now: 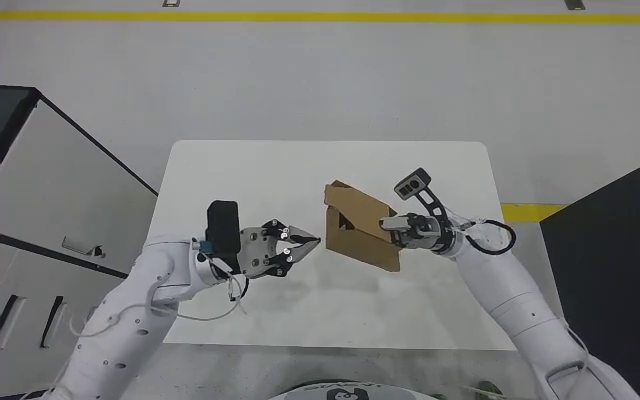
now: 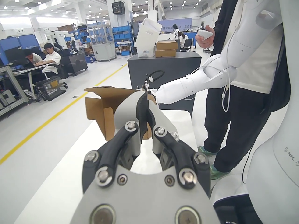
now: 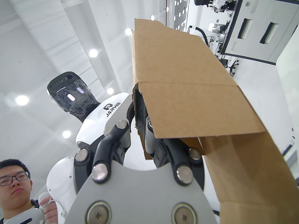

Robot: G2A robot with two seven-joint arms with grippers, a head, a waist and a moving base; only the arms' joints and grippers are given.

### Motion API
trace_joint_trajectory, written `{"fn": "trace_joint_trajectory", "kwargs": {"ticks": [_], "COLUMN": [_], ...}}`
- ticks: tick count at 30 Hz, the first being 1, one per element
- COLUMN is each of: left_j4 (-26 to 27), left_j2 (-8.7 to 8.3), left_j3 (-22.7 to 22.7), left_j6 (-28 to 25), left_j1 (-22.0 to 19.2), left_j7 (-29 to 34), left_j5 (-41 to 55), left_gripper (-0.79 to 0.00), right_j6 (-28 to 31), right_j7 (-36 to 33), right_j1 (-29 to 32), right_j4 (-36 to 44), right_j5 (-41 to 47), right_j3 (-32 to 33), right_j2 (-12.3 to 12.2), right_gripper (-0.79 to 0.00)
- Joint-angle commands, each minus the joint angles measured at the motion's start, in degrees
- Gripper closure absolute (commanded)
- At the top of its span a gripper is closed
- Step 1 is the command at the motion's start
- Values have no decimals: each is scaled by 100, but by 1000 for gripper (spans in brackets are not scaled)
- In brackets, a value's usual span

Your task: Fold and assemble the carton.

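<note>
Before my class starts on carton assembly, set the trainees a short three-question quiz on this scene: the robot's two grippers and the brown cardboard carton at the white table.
1. Fill the gap: the metal, black-fingered left gripper, beside the brown cardboard carton, has its jaws ____ (open or shut).
2. What grips the carton? A: the left gripper. B: the right gripper. C: both grippers.
3. True or false: the carton lies folded flat on the white table.

Key: 1 shut, on nothing. 2 B. 3 false, it stands partly opened.
</note>
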State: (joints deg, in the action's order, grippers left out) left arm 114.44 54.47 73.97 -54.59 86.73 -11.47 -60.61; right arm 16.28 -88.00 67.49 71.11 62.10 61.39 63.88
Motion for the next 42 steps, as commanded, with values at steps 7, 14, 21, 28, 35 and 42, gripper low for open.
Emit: {"fn": "trace_joint_trajectory", "kwargs": {"ticks": [7, 14, 21, 28, 35, 42], "left_j4": [-4, 9, -10, -5, 11, 25], "left_j2": [20, 29, 35, 38, 38, 38], "left_j3": [-95, -66, -76, -92, -59, -1], "left_j6": [-4, 93, 34, -24, -48, -61], "left_j1": [-26, -26, -28, -30, -2, 29], "left_j7": [98, 163, 216, 315, 355, 350], "left_j5": [-81, -88, -50, -24, 9, 54], "left_gripper": [0, 0, 0, 0, 0, 0], "right_j6": [0, 0, 0, 0, 0, 0], "right_j7": [0, 0, 0, 0, 0, 0], "right_j1": [-50, 20, 86, 83, 50, 33], "right_j4": [99, 337, 584, 643, 631, 591], "right_j5": [-271, -355, -409, -406, -347, -242], "right_j3": [-46, -18, -35, -130, -192, -234], "right_j2": [51, 45, 15, -3, -19, -34], "right_gripper": [0, 0, 0, 0, 0, 0]}}
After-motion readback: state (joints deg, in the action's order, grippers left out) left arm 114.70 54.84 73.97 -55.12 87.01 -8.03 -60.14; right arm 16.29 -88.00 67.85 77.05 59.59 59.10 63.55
